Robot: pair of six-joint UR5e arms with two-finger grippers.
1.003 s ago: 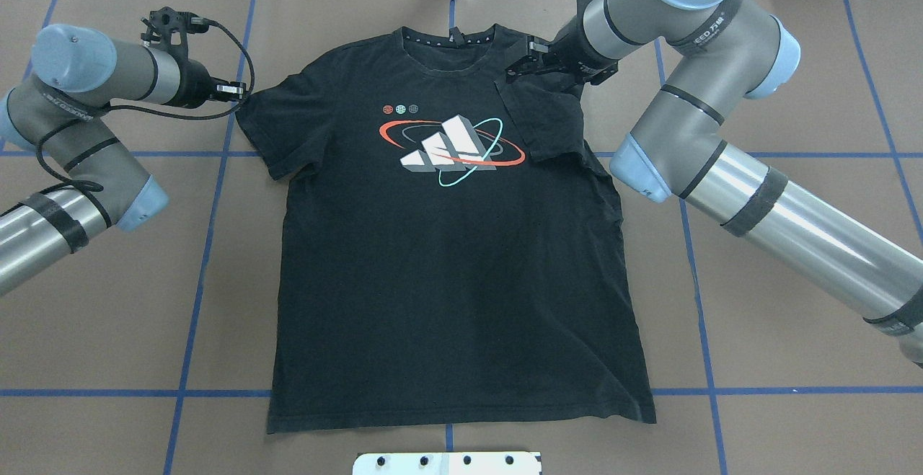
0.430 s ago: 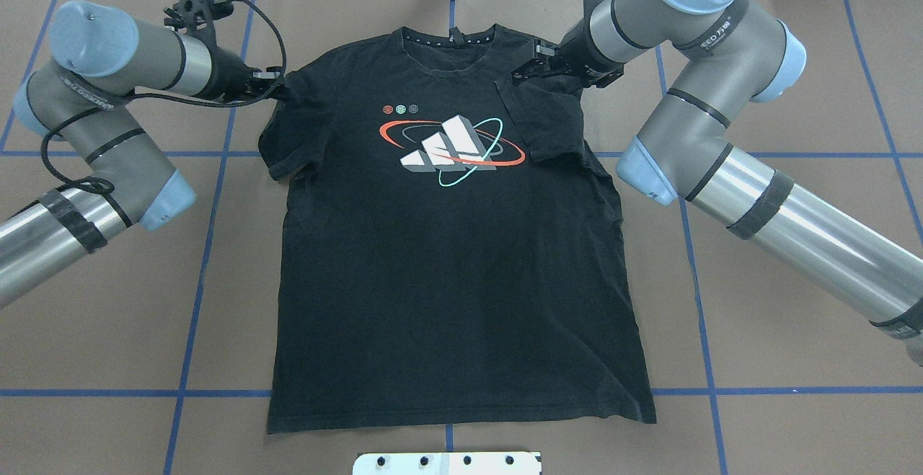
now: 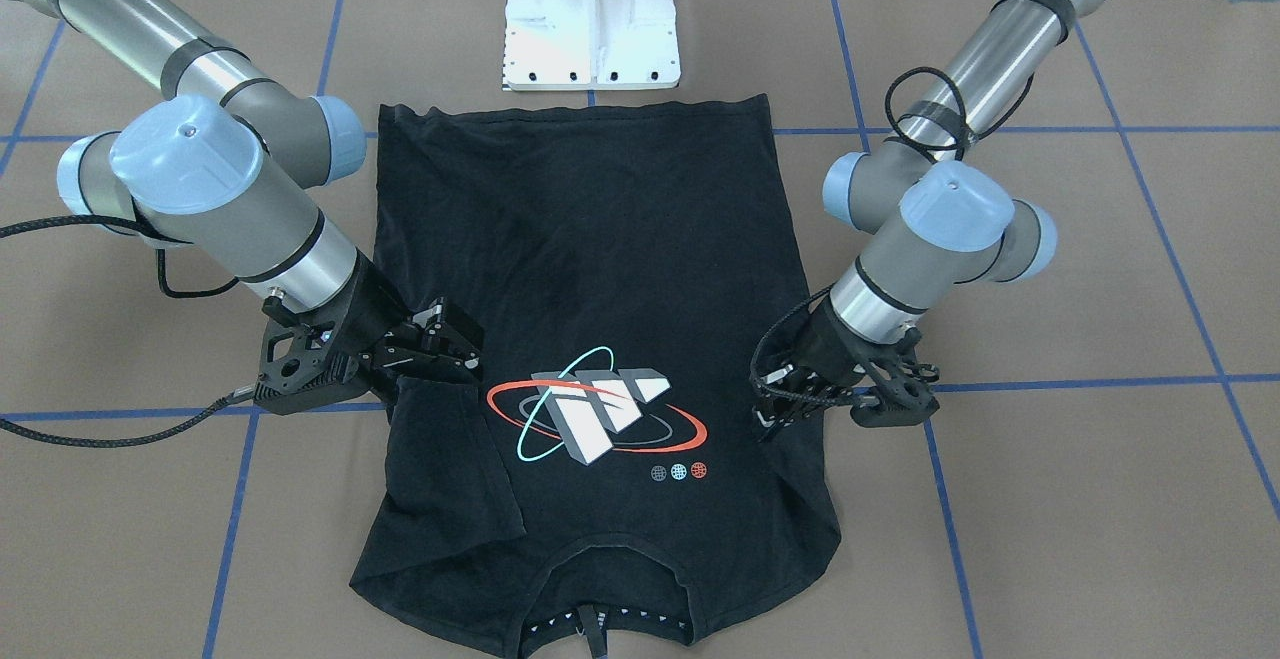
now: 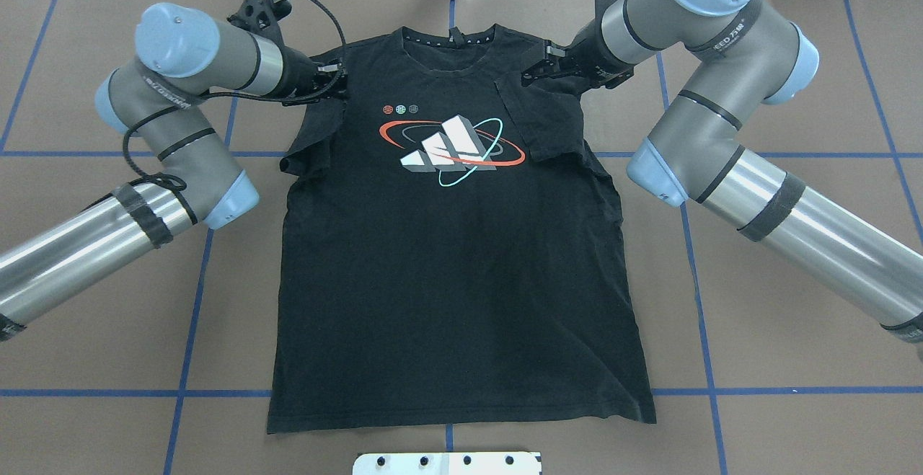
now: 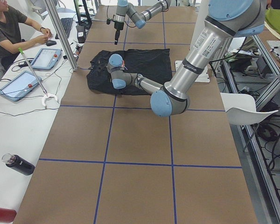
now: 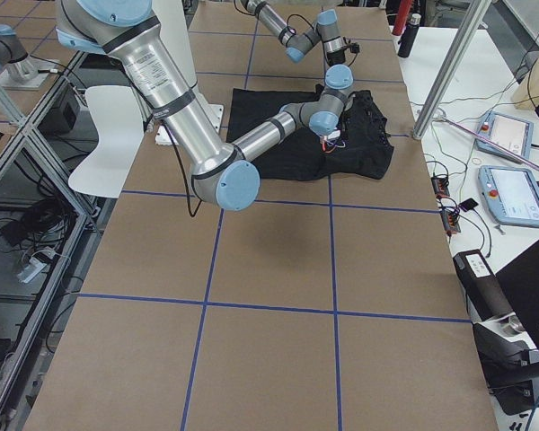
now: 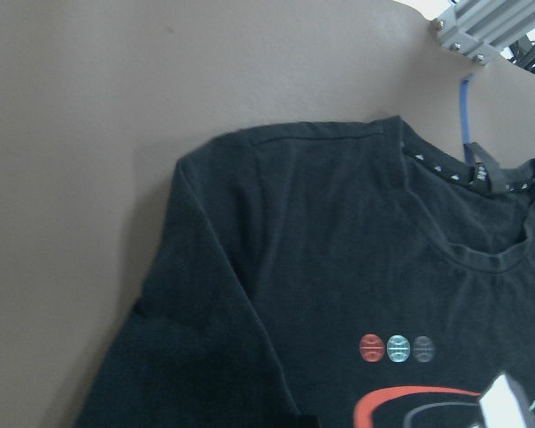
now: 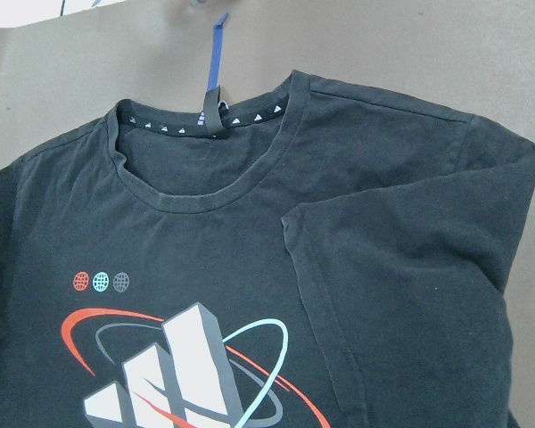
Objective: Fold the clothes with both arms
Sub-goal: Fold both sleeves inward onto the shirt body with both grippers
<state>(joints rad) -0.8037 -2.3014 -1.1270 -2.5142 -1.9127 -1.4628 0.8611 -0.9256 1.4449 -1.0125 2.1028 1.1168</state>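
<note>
The black T-shirt (image 4: pixel 447 266) lies face up on the brown table, collar at the far edge and chest graphic (image 4: pixel 451 143) showing. Its sleeve (image 4: pixel 548 122) on my right side lies folded inward over the chest. My right gripper (image 4: pixel 530 75) hovers just above that sleeve's top corner, open, holding nothing (image 3: pixel 462 347). My left gripper (image 4: pixel 335 80) is shut on the other sleeve (image 4: pixel 310 136), which is pulled inward and bunched at the shoulder; the front-facing view shows that gripper (image 3: pixel 768 421) raised above the table. Both wrist views show shirt and some table.
The white pedestal base (image 3: pixel 592 19) stands at the shirt's hem side. Blue tape lines (image 4: pixel 209 244) cross the brown table. A person (image 5: pixel 9 28) sits at a side table with tablets (image 5: pixel 21 84). A dark bottle (image 5: pixel 18 164) lies there too.
My left gripper has travelled right from the sleeve's outer edge onto the shirt, dragging that sleeve inward. My right gripper has backed off slightly to the right; its sleeve stays folded.
</note>
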